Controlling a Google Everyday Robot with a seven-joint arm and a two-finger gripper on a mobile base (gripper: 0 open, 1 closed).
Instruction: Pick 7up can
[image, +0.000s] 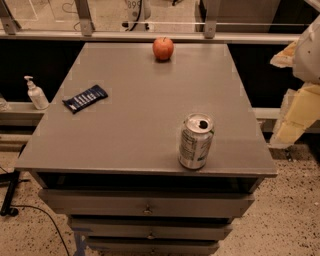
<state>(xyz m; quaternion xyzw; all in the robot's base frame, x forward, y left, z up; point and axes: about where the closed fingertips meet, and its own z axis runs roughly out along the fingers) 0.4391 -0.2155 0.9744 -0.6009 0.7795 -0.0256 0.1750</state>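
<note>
7up can (196, 141): upright near the front-right corner of the desk (140, 100), not yet grasped.
Camera view: the can stands alone, drinking hole up, well apart from the red apple (163, 48) at the far edge and the dark snack bar (85, 98) at left, so a side approach looks unobstructed. The tool (300, 105) hangs off the desk's right side; it is fully open.

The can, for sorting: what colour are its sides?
Can: greenish-white on silver, camera view; gripper beyond the table's right edge.
</note>
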